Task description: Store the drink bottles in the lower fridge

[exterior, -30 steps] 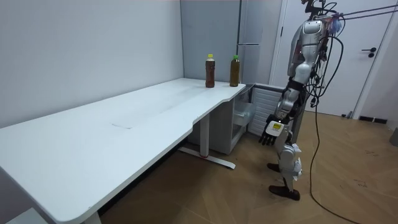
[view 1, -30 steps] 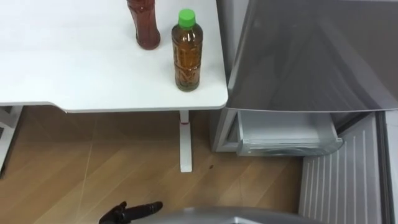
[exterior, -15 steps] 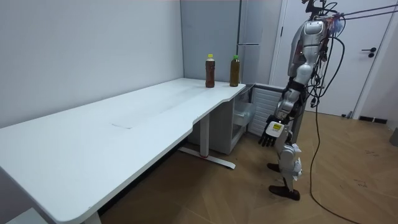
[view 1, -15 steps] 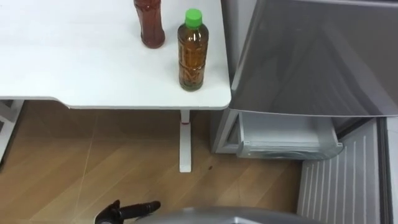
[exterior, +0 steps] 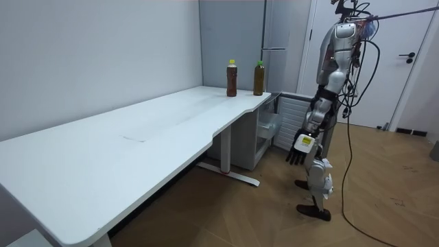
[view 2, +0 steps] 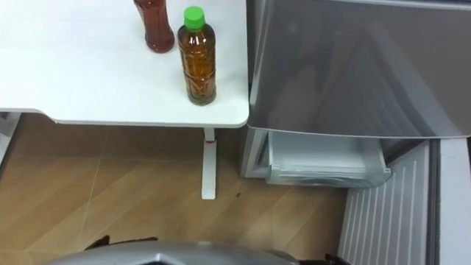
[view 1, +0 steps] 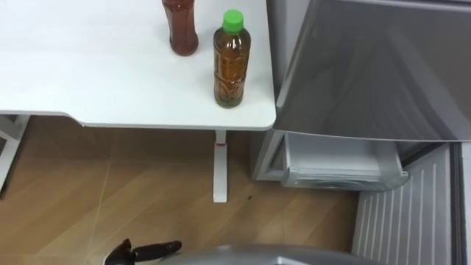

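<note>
- Left eye view: left robot hand [view 1: 145, 252] sits low at the bottom edge, over the wooden floor [view 1: 110, 199]. Its dark fingers are stretched out and released, and nothing is in it.
- Room view: the same robot hand hangs at the robot's side with the fingers pointing down. The robot stands upright at the far end of the desk [view 1: 88, 73], facing it, with the fridge [view 1: 368, 66] right beside the desk.
- Right robot hand [view 2: 329, 259]: only a dark tip shows at the bottom edge of the right eye view, so I cannot tell whether it is released or clenched.
- Green-capped bottle [view 1: 232, 59]: upright on the desk near the desk's right corner, ahead of the left robot hand, to its right and well apart from it. The liquid is amber.
- Red-brown bottle [view 1: 180, 26]: upright on the desk just beyond and to the left of the green-capped bottle, not touching it. It is farther from the left robot hand.
- Lower fridge drawer [view 1: 342, 162]: white and pulled open below the grey fridge front. It lies to the right of the left robot hand and ahead of it, and no bottle can be seen in it.
- Both drinks are on the desk and neither is held.
</note>
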Available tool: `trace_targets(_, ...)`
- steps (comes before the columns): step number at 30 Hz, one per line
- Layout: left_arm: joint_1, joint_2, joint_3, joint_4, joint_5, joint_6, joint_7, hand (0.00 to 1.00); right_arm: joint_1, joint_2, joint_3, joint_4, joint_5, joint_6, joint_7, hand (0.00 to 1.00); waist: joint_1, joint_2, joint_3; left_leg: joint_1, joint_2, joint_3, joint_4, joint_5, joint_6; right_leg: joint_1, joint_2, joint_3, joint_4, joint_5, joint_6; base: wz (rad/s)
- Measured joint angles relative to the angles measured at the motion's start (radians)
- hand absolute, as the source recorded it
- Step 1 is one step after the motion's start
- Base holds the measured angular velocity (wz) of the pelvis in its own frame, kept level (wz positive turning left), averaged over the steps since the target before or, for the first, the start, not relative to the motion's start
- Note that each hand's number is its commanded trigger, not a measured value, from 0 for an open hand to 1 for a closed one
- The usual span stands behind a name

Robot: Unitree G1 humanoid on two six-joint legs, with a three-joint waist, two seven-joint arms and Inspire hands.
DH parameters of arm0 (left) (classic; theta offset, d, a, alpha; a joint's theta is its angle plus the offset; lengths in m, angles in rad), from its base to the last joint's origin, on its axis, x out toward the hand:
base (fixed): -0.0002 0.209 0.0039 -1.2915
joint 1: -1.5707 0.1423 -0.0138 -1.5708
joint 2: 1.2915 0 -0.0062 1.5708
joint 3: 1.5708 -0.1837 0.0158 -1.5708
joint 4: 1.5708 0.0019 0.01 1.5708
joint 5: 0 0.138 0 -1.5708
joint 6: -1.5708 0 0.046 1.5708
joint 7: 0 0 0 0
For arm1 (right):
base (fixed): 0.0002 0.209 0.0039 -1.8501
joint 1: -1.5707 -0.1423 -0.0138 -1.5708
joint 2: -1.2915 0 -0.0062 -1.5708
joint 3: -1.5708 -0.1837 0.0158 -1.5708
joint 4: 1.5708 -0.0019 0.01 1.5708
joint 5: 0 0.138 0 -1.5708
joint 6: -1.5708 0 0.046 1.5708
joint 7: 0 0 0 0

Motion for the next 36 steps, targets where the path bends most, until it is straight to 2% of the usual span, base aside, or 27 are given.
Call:
trace_targets(3, 0.007, 0.0, 0.02, 0.0, -0.002, 0.0, 0.015, 0.0, -0.001, 0.0, -0.001, -0.001, -0.012, 0.0, 0.003, 0.0, 0.0, 0.0, -0.0001, 0.0, 0.0, -0.004, 0.0, 0.0, 0.0, 0.001, 0.0, -0.003, 0.0, 0.0, 0.0, 0.01)
trace_targets(7, 0.028, 0.0, 0.049, 0.0, -0.035, 0.003, 0.079, 0.0, -0.001, -0.001, 0.003, -0.002, -0.011, 0.0, 0.009, 0.0, 0.004, -0.001, -0.0001, 0.0, 0.0, -0.005, 0.0, 0.0, 0.0, 0.0, -0.001, -0.003, 0.0, 0.0, 0.0, 0.0)
trace_targets(11, 0.051, -0.003, 0.117, -0.011, -0.139, 0.002, 0.146, 0.0, -0.001, -0.001, 0.002, -0.004, -0.012, 0.0, 0.005, 0.0, 0.006, 0.005, -0.003, 0.002, -0.001, -0.007, 0.005, 0.0, 0.0, 0.005, -0.002, -0.005, 0.001, 0.0, 0.0, 0.01)
trace_targets(16, 0.062, -0.005, 0.212, -0.095, -0.181, 0.0, 0.248, 0.0, 0.001, -0.003, -0.006, 0.008, -0.022, 0.0, 0.008, 0.0, 0.028, 0.009, -0.0025, 0.01, -0.001, -0.014, 0.005, 0.0, 0.0, 0.018, -0.002, -0.009, 0.001, -0.001, 0.0, 0.05)
trace_targets(18, 0.062, -0.003, 0.248, -0.141, -0.218, -0.022, 0.307, 0.0, 0.0, -0.004, -0.009, 0.014, -0.025, 0.0, 0.008, 0.0, 0.03, 0.003, 0.0011, 0.014, -0.001, -0.024, 0.001, 0.0, 0.0, 0.027, -0.003, -0.019, 0.003, -0.004, -0.001, 0.14)
trace_targets(19, 0.062, -0.004, 0.255, -0.148, -0.219, -0.03, 0.322, 0.0, 0.0, -0.004, -0.009, 0.014, -0.027, 0.0, 0.007, 0.0, 0.031, 0.007, 0.0, 0.015, -0.001, -0.026, 0.0, 0.0, 0.0, 0.028, -0.003, -0.02, 0.003, -0.005, -0.001, 0.09)
trace_targets(22, 0.059, -0.004, 0.259, -0.166, -0.218, -0.064, 0.402, 0.0, 0.0, -0.008, -0.009, 0.014, -0.034, -0.002, 0.004, 0.0, 0.032, 0.011, 0.0001, 0.015, -0.001, -0.032, 0.0, 0.0, -0.001, 0.029, -0.003, -0.027, 0.003, -0.005, -0.003, 0.05)
trace_targets(27, 0.07, -0.025, 0.259, -0.337, -0.193, -0.093, 0.544, 0.0, 0.001, -0.005, -0.002, 0.014, -0.051, -0.009, 0.0, 0.0, 0.051, 0.011, -0.0038, 0.009, -0.001, -0.034, 0.003, 0.0, -0.001, 0.019, -0.003, -0.029, 0.004, -0.005, -0.003, 0.0)
trace_targets(29, 0.07, -0.024, 0.243, -0.423, -0.175, -0.134, 0.598, 0.0, 0.0, -0.005, -0.002, 0.003, -0.061, -0.021, 0.0, 0.0, 0.055, 0.007, -0.0045, 0.006, -0.001, -0.036, 0.004, 0.001, -0.001, 0.021, -0.004, -0.031, 0.004, -0.005, -0.003, 0.0)
trace_targets(32, 0.071, -0.023, 0.21, -0.512, -0.139, -0.173, 0.643, 0.0, 0.0, -0.003, 0.003, -0.017, -0.058, -0.044, 0.002, 0.0, 0.055, 0.004, -0.0053, 0.005, -0.002, -0.035, 0.005, 0.001, -0.001, 0.02, -0.004, -0.031, 0.003, -0.006, -0.003, 0.0)
trace_targets(36, 0.067, -0.024, 0.173, -0.613, -0.054, -0.185, 0.674, 0.0, -0.002, -0.002, 0.013, -0.023, -0.059, -0.056, 0.013, 0.0, 0.05, -0.002, -0.0052, 0.0, -0.002, -0.04, 0.009, 0.001, -0.001, 0.019, -0.005, -0.035, 0.001, -0.005, -0.003, 0.03)
